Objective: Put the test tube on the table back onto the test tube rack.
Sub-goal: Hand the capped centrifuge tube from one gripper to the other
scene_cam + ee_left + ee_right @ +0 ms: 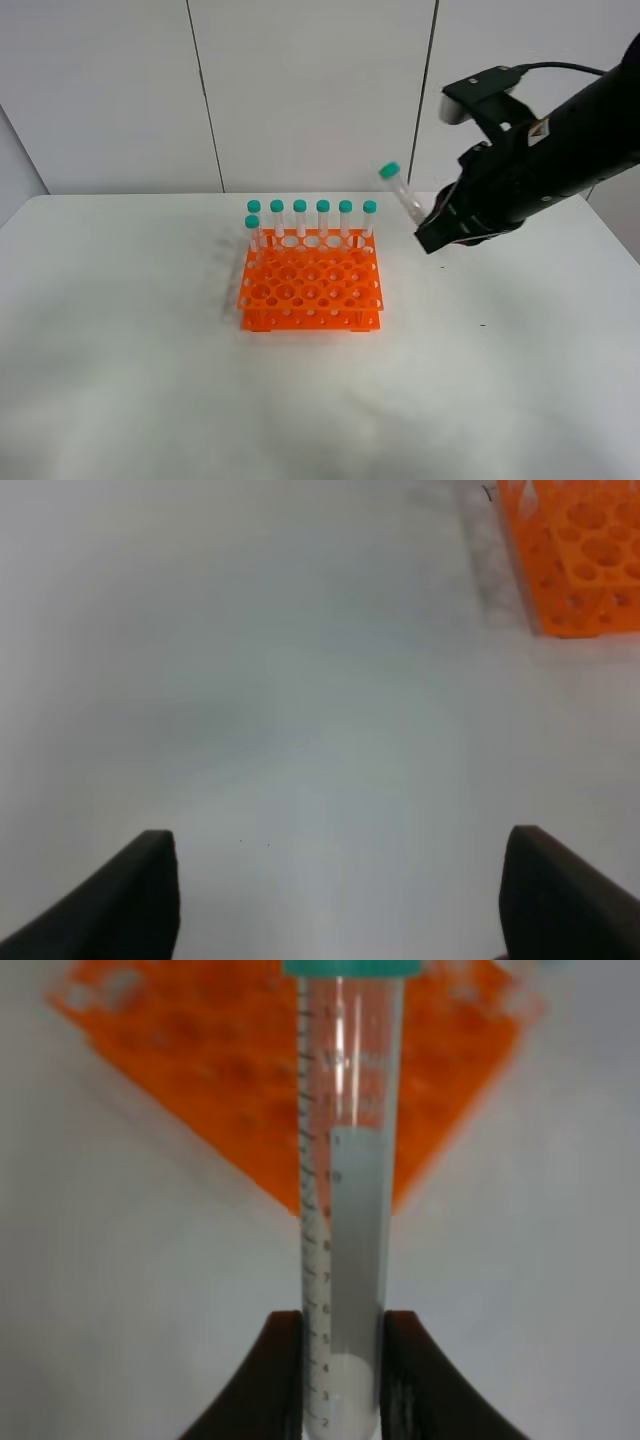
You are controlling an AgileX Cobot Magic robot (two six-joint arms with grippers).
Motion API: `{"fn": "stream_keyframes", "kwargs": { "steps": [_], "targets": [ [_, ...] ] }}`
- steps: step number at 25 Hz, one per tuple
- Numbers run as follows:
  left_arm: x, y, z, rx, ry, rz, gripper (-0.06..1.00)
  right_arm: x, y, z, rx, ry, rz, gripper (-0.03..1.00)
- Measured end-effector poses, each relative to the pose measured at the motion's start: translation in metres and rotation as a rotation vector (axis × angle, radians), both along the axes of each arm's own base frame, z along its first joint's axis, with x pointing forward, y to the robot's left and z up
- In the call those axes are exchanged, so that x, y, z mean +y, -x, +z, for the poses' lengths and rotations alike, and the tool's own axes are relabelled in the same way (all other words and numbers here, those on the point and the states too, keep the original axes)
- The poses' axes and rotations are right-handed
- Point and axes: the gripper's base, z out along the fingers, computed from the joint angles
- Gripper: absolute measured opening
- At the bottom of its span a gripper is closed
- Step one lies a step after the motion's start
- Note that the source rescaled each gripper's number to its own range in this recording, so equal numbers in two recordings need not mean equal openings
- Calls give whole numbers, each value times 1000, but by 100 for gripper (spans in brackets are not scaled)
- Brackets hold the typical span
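The test tube (404, 197) is clamped by its lower end in the right end effector (430, 232), above the desk (150, 380) near its far edge. It is tilted cap-up beside the test tube rack (310, 287), probably for insertion. The left end effector (340, 890) is spread wide, empty.

One test tube rack (300, 322) is counted, seven capped tubes (300, 208) are seated in it, and one test tube (403, 195) is seen apart.

I am viewing a plain white counter (120, 380) with a sharp far-left corner; the orange test tube rack (312, 292) is sitting directly on it, near the middle.
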Motion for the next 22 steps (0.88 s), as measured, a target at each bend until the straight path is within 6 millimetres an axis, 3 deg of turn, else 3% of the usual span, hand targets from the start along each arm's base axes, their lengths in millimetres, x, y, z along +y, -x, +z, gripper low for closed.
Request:
{"fn": "stream_keyframes", "kwargs": {
  "steps": [10,15,20,22],
  "targets": [
    [0,0,0,0,0,0,100,34,-15,-35,1,-108,333,2],
    [0,0,0,0,0,0,100,37,-12,-42,14,-122,407,2],
    [0,4,19,-111,9,-3,100,35,-2,-60,82,-150,381,2],
    [-1,4,30,-140,20,-9,100,35,-1,-59,65,-173,377,2]
  ]
}}
